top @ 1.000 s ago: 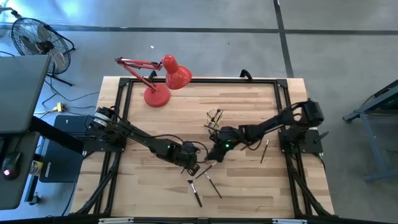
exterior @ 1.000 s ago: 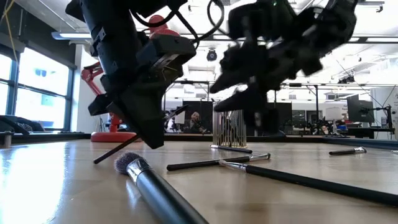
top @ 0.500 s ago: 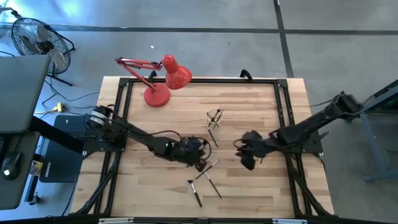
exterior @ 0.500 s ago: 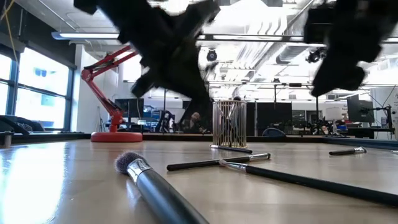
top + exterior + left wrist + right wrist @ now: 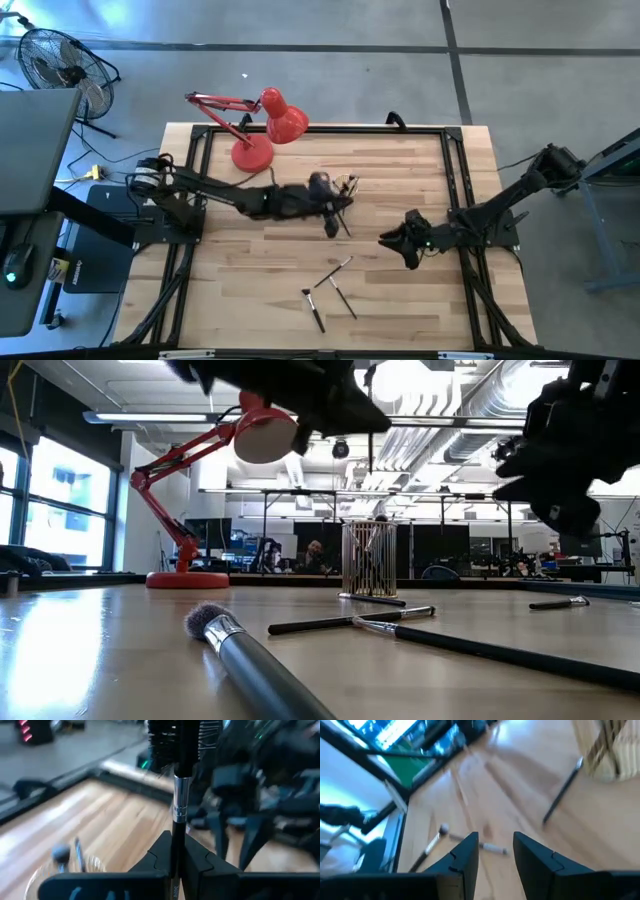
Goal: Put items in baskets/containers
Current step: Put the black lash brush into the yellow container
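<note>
My left gripper (image 5: 333, 212) hovers beside the clear cup (image 5: 346, 186) and is shut on a dark brush (image 5: 178, 795). The cup stands upright on the table with several brushes in it (image 5: 62, 854); the low view shows it mid-table (image 5: 368, 560). One brush (image 5: 345, 226) lies by the cup's foot. Three more lie nearer the near edge (image 5: 335, 270), (image 5: 345, 298), (image 5: 313, 308). In the low view, a thick brush (image 5: 250, 660) lies closest to the camera. My right gripper (image 5: 392, 243) is open above bare wood right of the cup, touching nothing (image 5: 495, 845). My left gripper pinches the brush's dark handle (image 5: 175, 834) between its two fingers, just below the silver ferrule. The brush stands upright across the fingers and sticks out above and below them, ending in the dark bristle tuft (image 5: 172, 740). It is lifted clear of the table.
A red desk lamp (image 5: 262, 125) stands at the far left of the table, its round base (image 5: 252, 154) on the wood. A lone brush (image 5: 560, 602) lies toward the right side. A black frame (image 5: 320, 130) runs around the table. Bare wood lies between the arms.
My left gripper has risen from the brushes near the table's middle and moved toward the far edge to the cup, carrying its brush clear of the wood. My right gripper has drawn back from beside the cup toward the right edge, then stayed.
</note>
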Available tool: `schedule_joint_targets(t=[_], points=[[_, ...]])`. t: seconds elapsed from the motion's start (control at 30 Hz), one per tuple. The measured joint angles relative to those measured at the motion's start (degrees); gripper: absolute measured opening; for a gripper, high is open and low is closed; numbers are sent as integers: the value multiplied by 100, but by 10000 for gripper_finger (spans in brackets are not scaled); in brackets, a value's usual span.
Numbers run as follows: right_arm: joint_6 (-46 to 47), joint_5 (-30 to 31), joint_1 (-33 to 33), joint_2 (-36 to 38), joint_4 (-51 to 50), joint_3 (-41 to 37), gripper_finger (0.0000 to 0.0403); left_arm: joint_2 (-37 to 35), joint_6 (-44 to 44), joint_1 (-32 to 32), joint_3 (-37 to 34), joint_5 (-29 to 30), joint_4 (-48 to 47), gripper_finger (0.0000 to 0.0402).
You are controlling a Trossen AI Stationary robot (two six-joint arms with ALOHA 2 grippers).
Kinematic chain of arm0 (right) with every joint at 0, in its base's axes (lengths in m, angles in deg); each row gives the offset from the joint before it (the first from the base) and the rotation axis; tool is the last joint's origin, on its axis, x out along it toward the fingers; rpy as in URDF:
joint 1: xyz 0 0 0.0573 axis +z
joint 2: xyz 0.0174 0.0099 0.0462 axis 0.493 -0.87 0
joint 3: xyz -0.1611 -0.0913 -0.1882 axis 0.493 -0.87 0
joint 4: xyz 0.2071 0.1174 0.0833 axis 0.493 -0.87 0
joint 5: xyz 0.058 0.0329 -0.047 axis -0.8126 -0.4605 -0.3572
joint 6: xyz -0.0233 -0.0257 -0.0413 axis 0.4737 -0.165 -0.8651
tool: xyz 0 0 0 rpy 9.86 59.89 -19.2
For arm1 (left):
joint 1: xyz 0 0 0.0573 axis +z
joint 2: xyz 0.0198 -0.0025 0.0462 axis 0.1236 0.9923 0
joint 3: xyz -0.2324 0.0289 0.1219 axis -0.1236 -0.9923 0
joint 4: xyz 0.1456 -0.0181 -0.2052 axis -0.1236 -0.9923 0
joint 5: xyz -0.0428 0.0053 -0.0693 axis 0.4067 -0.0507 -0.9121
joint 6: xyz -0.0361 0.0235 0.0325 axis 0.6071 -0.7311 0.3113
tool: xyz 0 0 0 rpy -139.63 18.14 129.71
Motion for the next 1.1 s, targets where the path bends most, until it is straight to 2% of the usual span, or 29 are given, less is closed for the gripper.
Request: schedule_joint_targets(t=[0.17, 0.27, 0.5, 0.63, 0.83, 1.1], points=[[-427, 461, -2, 0, 221, 54, 116, 1, -26, 719, -724, -630, 1448, 8], [-583, 845, -2, 0, 304, 72, 116, 5, -24, 1122, -1019, -1208, 2255, 8], [-587, 1993, -2, 0, 330, 72, 116, 591, -38, 1613, -921, -2273, 2815, 8], [-584, 2402, -12, 0, 330, 72, 116, 841, -103, 1701, -889, -2323, 2748, 8], [-556, 2426, -214, -2, 341, 75, 116, 1017, -586, 1703, -832, -2371, 2773, 11], [-535, 2114, -507, -2, 374, 75, 116, 1008, -646, 1694, -828, -1911, 2469, 78]])
